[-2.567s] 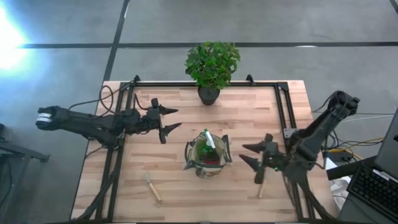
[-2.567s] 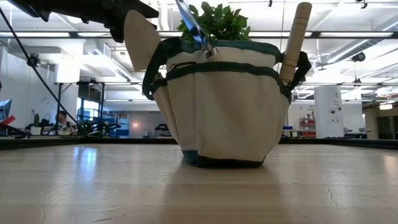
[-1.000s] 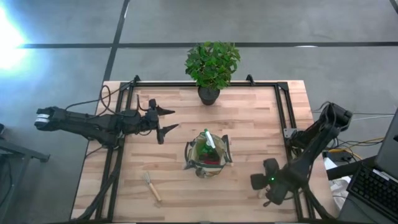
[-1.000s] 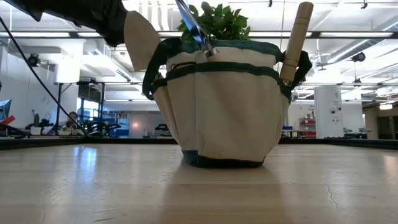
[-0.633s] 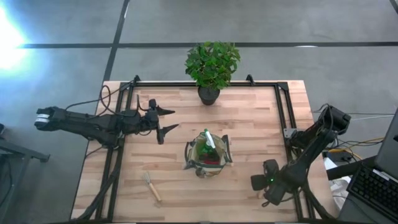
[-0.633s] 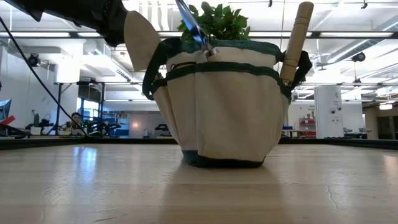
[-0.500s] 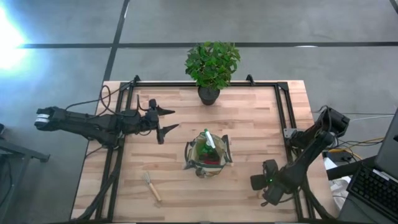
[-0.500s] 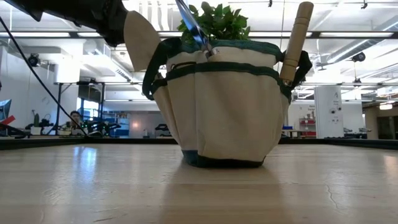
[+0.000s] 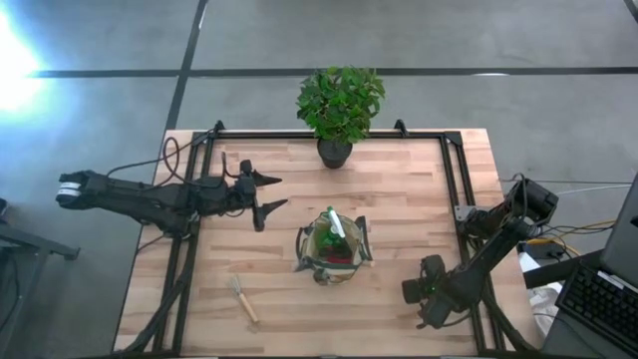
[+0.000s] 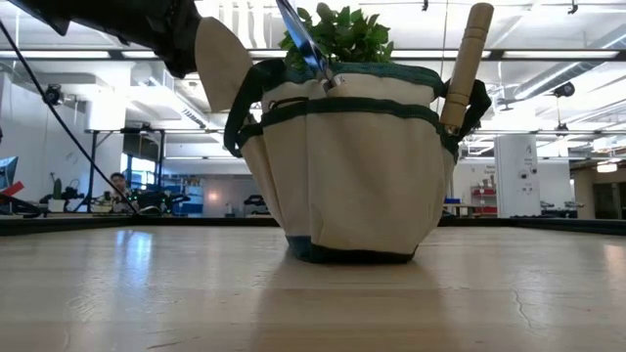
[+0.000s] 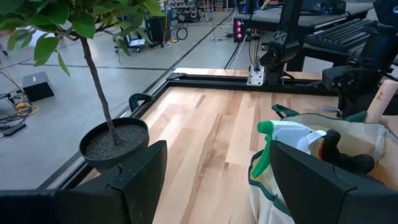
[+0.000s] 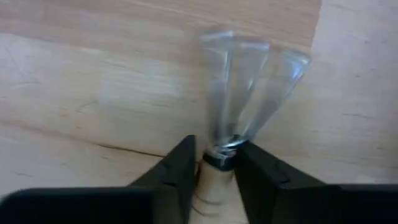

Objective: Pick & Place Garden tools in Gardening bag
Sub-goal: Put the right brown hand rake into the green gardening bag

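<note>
The gardening bag [image 9: 332, 251] stands mid-table on its base, with a green spray bottle [image 11: 281, 134] and a red-and-black tool [image 11: 339, 155] in its mouth and a wooden handle [image 10: 465, 64] sticking up from a side pocket. A small trowel [image 9: 242, 297] lies flat near the front left. By the near right edge a garden fork with silver tines [image 12: 249, 93] lies on the wood; my right gripper [image 9: 429, 295] is over it, shut on its handle. My left gripper [image 9: 271, 192] hovers open, left of the bag. My right gripper pinches the fork's wooden handle [image 12: 214, 180] between its two fingers [image 12: 180, 168], right behind the dark collar where the metal head begins. The fingers come from above, pointing down, one on each side of the handle. The fork lies on the table.
A leafy potted plant [image 9: 335, 152] stands at the far edge, close in front of my left gripper. Black frame rails [image 9: 454, 189] run along the table's sides. Bare wood [image 9: 399, 199] lies between the bag and the right rail.
My right gripper has sunk toward the table over the fork, its arm folding lower at the near right corner. The bag, the trowel and my left arm have kept still.
</note>
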Robot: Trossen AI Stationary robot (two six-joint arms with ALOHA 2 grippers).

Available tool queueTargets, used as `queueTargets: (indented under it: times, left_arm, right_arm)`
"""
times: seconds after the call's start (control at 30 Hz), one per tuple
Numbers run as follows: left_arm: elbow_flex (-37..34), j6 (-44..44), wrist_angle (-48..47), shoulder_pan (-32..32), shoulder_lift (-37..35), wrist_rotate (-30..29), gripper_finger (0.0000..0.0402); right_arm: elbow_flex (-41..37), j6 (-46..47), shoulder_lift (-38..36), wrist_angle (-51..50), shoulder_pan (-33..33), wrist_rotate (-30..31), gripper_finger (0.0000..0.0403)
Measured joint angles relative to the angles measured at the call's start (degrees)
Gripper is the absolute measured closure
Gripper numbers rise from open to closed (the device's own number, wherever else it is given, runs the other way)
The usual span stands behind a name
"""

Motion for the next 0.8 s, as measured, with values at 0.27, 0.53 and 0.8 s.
queueTargets:
  times: [0.27, 0.53, 0.8]
  left_arm:
    - [0.0, -0.49, 0.02, -0.02, 0.56, 0.0, 0.0117]
    - [0.0, -2.3, 0.02, -0.02, 0.56, -0.02, 0.0117]
    - [0.0, -2.46, 0.0, -0.02, 0.56, 0.0, 0.0117]
  right_arm:
    - [-0.15, -3.84, -1.08, 0.27, -0.02, 0.03, 0.0351]
    - [-0.08, -8.7, -6.77, -0.96, -0.29, 10.71, 0.0351]
    - [-0.03, -15.33, -13.6, -2.72, -1.0, 21.23, 0.0351]
